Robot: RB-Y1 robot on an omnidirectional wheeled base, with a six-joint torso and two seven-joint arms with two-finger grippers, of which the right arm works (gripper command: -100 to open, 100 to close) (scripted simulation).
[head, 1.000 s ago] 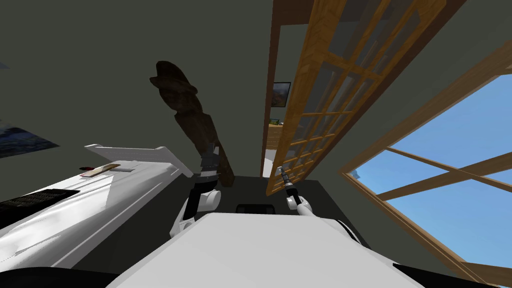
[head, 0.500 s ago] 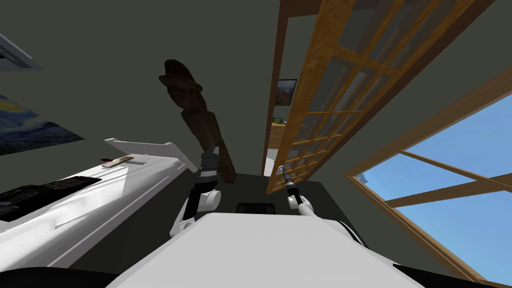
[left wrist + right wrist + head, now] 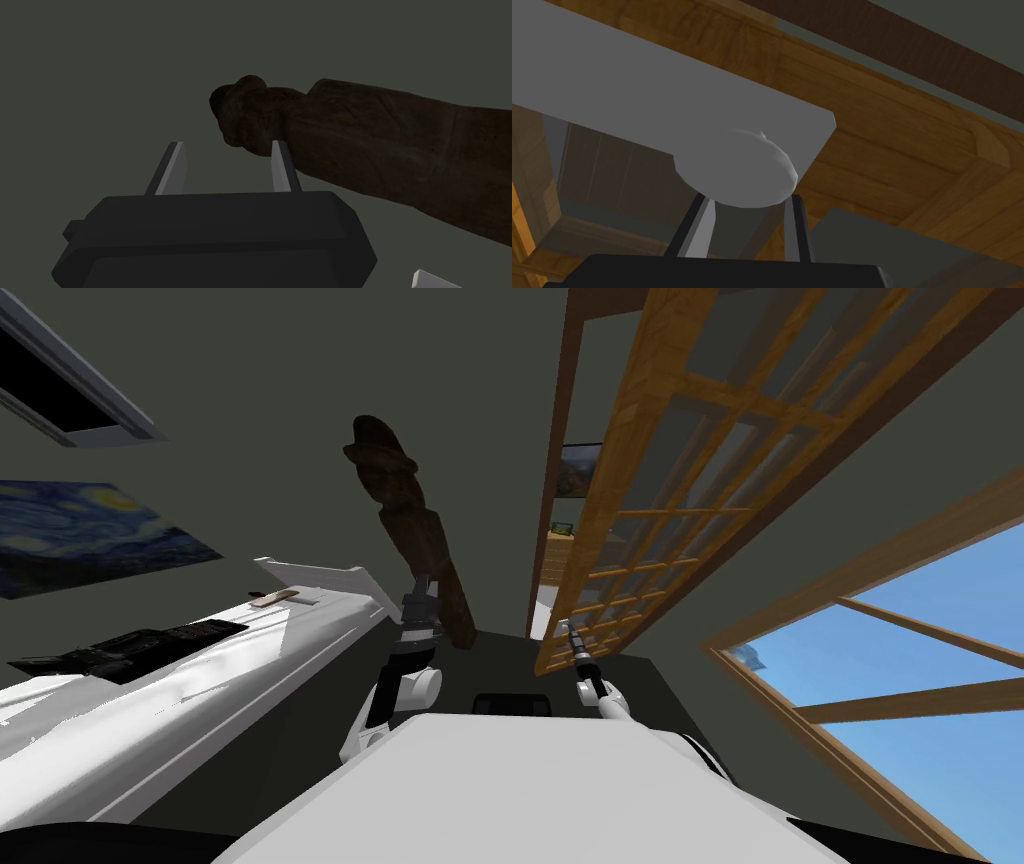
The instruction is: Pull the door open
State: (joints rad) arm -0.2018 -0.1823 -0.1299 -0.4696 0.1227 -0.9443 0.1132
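Door on our right, any room?
- One door, ajar off its frame. Our right gripper has fingers clamped on its one knob; left gripper fingers apart, empty, by the statue.

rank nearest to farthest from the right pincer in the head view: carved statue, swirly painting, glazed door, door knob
From the right pincer:
1. Grey round door knob: clamped in it.
2. Wooden glazed door: just behind the knob.
3. Dark brown carved statue: ahead, to its left.
4. Blue swirly painting: far off on the left wall.
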